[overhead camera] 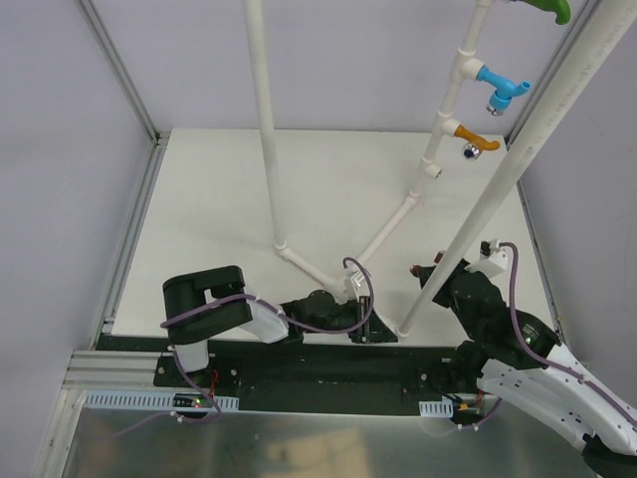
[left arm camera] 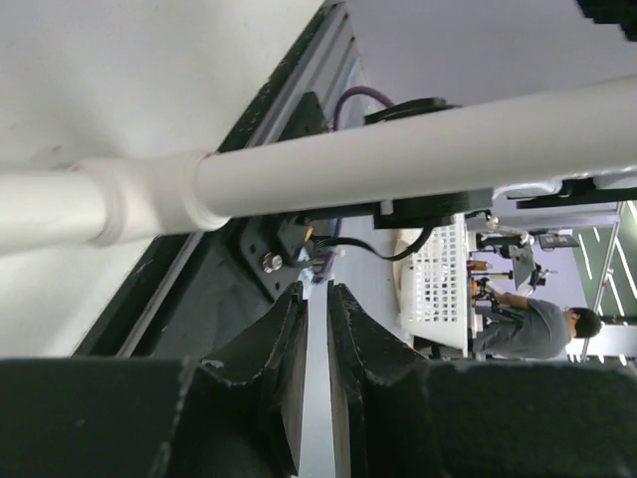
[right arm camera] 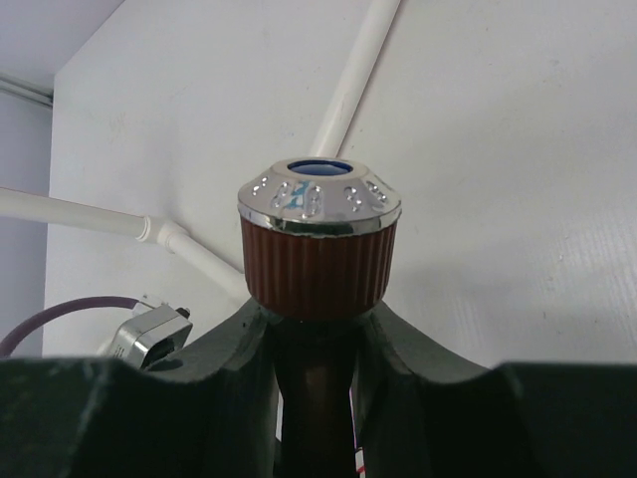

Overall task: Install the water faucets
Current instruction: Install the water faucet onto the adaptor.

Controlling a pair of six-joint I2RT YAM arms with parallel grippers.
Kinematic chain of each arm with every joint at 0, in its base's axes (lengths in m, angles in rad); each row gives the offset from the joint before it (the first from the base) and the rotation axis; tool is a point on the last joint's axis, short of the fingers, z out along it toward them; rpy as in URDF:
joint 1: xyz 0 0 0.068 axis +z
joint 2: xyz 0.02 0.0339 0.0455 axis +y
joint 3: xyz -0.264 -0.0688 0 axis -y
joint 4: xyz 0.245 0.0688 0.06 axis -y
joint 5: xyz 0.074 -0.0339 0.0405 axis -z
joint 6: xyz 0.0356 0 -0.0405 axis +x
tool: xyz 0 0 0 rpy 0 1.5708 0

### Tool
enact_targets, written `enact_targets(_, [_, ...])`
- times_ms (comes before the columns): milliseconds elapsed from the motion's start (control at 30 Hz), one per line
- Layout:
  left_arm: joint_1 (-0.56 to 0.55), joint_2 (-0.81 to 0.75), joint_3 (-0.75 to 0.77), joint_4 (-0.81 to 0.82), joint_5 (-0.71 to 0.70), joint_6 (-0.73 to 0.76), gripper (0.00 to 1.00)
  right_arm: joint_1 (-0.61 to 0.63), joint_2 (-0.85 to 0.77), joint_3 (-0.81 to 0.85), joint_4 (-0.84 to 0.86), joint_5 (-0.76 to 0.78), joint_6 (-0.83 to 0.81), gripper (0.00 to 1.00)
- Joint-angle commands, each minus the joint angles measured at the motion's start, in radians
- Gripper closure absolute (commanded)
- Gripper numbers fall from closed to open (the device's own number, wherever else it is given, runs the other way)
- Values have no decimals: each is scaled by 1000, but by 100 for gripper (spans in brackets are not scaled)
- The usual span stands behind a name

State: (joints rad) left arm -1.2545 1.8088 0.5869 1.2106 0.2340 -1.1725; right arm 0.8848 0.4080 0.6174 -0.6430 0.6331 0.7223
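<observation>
The brown faucet (right arm camera: 318, 264), with its ribbed collar and silver end, stands upright between my right gripper's (right arm camera: 317, 321) fingers, which are shut on its stem. From above, it (overhead camera: 426, 271) shows beside the long slanted pipe (overhead camera: 518, 149), near the table's front right. The orange (overhead camera: 473, 139), blue (overhead camera: 503, 88) and green (overhead camera: 550, 10) faucets sit on the white pipe frame (overhead camera: 443, 115) at the back right. My left gripper (overhead camera: 360, 317) lies low at the front middle. In the left wrist view its jaws (left arm camera: 317, 294) are nearly together with nothing between them, just below a white pipe (left arm camera: 398, 164).
The pipe frame's upright (overhead camera: 264, 119) and diagonal legs meet at elbow joints (overhead camera: 284, 247) near the table's front. Metal cage posts (overhead camera: 119, 70) stand at the left. The black table edge rail (overhead camera: 299, 354) runs along the front. A white basket (left arm camera: 438, 284) stands beyond the table.
</observation>
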Motion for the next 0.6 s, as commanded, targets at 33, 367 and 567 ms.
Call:
enact_targets(33, [10, -107, -105, 38, -87, 26, 83, -3, -21, -31, 42, -76, 60, 100])
enact_targets(367, [18, -333, -160, -201, -203, 126, 80, -6, 116, -41, 222, -119, 74, 100])
enact_targets(567, [30, -404, -121, -356, -295, 160, 73, -4, 160, -99, 374, -150, 68, 100])
